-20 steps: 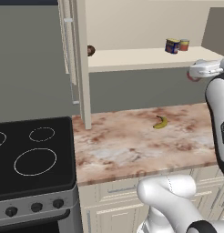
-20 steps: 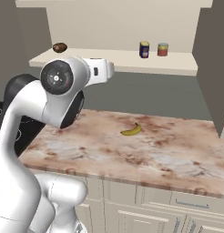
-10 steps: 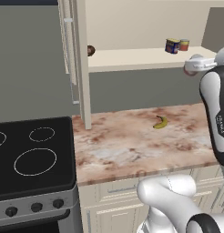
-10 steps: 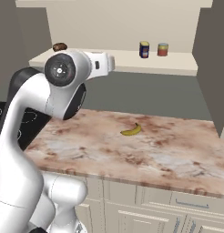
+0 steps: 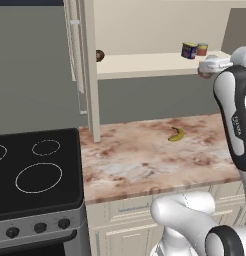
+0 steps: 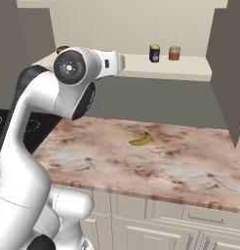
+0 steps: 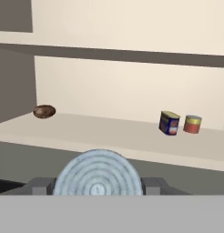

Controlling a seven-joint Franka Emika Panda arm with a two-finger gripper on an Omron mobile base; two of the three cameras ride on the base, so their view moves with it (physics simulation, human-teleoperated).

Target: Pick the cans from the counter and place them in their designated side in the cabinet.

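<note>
The two-finger gripper (image 7: 99,190) is clamping a can with a ribbed pale silver-blue round top (image 7: 99,174), its dark fingertips (image 7: 40,185) sitting closed against either side of the can.

The gripper is hovering in front of the cream-beige wall cabinet (image 7: 109,132), level with the front edge of its wide shelf. On that shelf, to the right, the dark blue box-shaped can with a yellow label (image 7: 169,123) and a red can with a yellowish top (image 7: 192,124) are standing side by side (upright, just apart). A small brown round object (image 7: 44,111) is lying at the shelf's left end.

On the mottled pink-brown marble counter (image 5: 145,160) a curved yellow banana (image 5: 176,133) is lying well below the gripper.
</note>
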